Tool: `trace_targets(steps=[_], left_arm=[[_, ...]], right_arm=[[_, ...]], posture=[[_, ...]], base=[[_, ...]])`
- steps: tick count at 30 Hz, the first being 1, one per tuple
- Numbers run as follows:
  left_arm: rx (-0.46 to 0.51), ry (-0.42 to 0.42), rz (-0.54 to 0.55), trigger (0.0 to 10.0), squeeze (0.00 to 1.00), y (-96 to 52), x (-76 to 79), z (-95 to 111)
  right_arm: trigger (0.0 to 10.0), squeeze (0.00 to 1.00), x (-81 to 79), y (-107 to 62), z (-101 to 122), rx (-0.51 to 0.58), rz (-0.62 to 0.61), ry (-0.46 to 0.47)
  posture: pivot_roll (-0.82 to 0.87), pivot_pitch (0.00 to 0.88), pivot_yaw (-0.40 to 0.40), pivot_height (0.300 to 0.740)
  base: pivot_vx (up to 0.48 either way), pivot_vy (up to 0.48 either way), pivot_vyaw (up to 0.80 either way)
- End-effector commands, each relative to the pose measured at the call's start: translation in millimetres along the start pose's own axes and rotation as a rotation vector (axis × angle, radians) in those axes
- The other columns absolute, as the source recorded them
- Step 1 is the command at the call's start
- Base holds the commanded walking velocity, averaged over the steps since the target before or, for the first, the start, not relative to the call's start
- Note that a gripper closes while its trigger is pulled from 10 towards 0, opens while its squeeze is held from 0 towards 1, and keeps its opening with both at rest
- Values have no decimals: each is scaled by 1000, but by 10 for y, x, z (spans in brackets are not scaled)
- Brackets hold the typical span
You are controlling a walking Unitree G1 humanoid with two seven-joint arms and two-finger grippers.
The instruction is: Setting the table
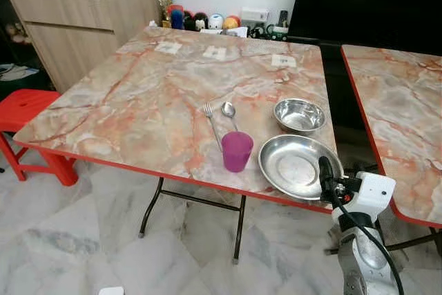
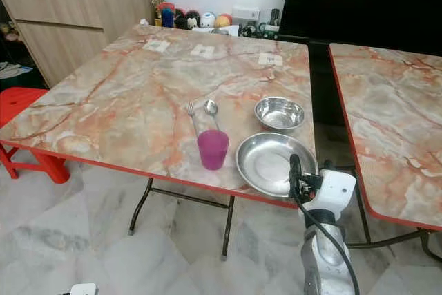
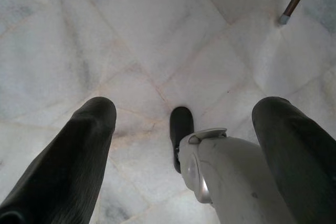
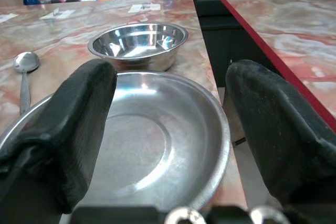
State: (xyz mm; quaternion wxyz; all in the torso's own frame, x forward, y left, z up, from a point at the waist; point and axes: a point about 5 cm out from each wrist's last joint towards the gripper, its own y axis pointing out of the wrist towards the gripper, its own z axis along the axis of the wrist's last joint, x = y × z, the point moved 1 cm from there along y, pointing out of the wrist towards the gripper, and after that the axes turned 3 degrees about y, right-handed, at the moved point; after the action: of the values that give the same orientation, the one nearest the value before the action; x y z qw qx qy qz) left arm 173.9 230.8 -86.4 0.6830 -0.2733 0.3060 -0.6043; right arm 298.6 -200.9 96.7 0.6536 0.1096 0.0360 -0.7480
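Right gripper (image 4: 168,145): it sits at the near edge of the tabletop (image 1: 138,101), close to the near right corner. Its jaws are spread wide, one on each side of the right rim of the big plate (image 1: 298,165). They hold nothing.
Left gripper (image 3: 184,150): it hangs idle over the floor (image 3: 131,40), jaws spread, holding nothing.
Big plate: shiny metal, flat on the tabletop, right by the near edge.
Small bowl (image 1: 299,115): just behind the plate, farther from the near edge.
Cup (image 1: 237,151): purple, just beside the plate, toward the middle of the near edge.
Fork (image 1: 212,124) and spoon (image 1: 230,113): side by side behind the cup.
Doing it well: I think the plate is the thing to move. Pinch the rim firmly, because shiny metal is slippery. Lift it level. Keep away from the cup and bowl.
Writing: small paper cards (image 1: 215,52) lie near the far edge, too small to read.
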Motion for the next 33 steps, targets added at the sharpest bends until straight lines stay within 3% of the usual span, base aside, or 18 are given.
trace_targets(steps=[1,7,16,25,33], left_arm=[[-29,-6,0,10000,0,-19,-3,-78],[-31,-5,-4,10000,0,-19,7,-82],[-32,-5,-18,10000,0,-17,39,-85],[-41,-2,-18,10000,0,-33,40,-129],[-47,8,-17,10000,0,-41,20,-147]], right_arm=[[10000,0,-15,11,-19,-13,-1,9],[10000,0,-10,-3,-26,-17,-3,10],[10000,0,57,-35,2,-4,-39,4],[10000,0,172,-225,-1,-27,-87,5],[10000,0,272,-380,-22,-106,-118,84]], posture=[[11,110,-43,740],[9,115,-44,740],[4,119,-45,740],[7,126,-48,740],[-2,129,-45,740]], base=[[315,0,0],[322,0,0],[0,0,0],[0,0,0],[0,0,0]])
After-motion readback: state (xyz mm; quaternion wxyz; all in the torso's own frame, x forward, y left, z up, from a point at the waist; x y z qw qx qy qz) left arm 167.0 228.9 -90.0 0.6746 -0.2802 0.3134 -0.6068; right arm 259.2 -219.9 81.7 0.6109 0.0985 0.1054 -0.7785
